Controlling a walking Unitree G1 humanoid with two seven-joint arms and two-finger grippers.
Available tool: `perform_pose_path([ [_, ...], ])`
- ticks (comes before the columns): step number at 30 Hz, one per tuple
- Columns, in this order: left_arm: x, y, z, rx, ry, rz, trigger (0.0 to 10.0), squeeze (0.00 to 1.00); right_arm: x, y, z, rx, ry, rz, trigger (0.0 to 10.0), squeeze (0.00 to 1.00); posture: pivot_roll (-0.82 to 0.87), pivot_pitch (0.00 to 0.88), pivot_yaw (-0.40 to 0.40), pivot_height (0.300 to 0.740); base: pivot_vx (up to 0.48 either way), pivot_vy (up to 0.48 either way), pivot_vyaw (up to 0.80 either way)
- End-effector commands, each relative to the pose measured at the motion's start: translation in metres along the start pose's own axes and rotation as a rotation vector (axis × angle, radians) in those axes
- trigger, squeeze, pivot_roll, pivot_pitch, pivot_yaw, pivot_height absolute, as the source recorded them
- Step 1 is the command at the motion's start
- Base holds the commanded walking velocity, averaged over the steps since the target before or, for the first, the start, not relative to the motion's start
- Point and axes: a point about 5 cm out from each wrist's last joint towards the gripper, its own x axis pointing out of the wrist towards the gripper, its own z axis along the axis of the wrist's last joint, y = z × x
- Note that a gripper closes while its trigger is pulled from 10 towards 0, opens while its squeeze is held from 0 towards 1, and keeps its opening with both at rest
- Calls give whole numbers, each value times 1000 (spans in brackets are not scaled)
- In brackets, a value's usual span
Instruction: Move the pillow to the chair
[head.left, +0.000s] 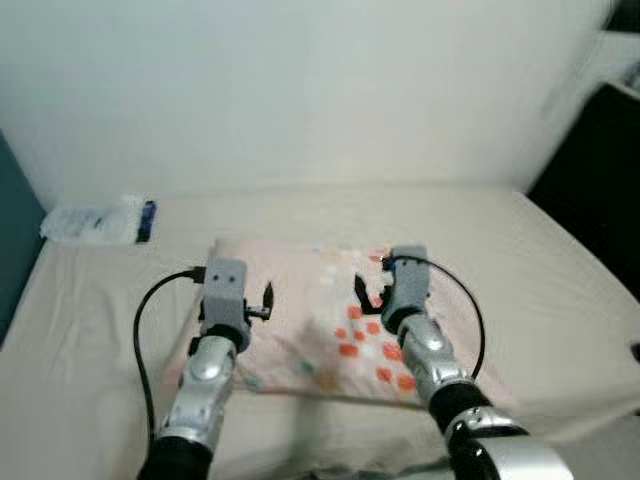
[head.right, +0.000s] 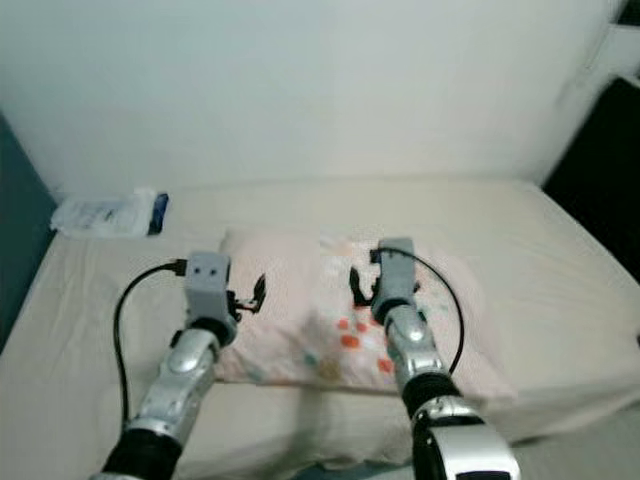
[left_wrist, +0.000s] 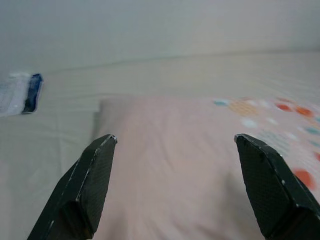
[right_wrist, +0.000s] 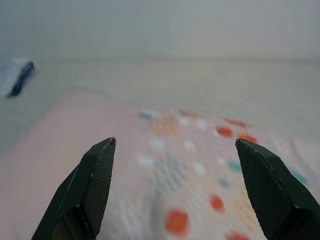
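A pale pink pillow (head.left: 310, 315) with orange and teal dots lies flat on the bed (head.left: 540, 270), near its front edge. Both arms reach out over it. My left gripper (head.left: 268, 300) hovers open above the pillow's left half, its fingers (left_wrist: 95, 175) spread wide over plain pink cloth (left_wrist: 165, 165). My right gripper (head.left: 367, 293) hovers open above the dotted right half (right_wrist: 185, 155); nothing is between its fingers (right_wrist: 95, 180). Neither gripper holds the pillow.
The bed has a beige sheet and stands against a white wall (head.left: 300, 90). A clear plastic packet with a blue end (head.left: 100, 222) lies at the bed's far left. A dark shape (head.left: 600, 180) stands to the right of the bed.
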Motion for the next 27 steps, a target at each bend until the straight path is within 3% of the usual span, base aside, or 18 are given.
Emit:
perform_pose_path([
  [1, -3, 3, -4, 12, 8, 5, 10000, 0, -3, 1, -10, 15, 36, -2, 10000, 0, -6, 0, -87, 740, 0, 0, 0],
  [27, -2, 1, -8, 23, 40, -23, 10000, 0, -3, 1, -10, 19, 37, -2, 10000, 0, -1, 0, -85, 740, 0, 0, 0],
])
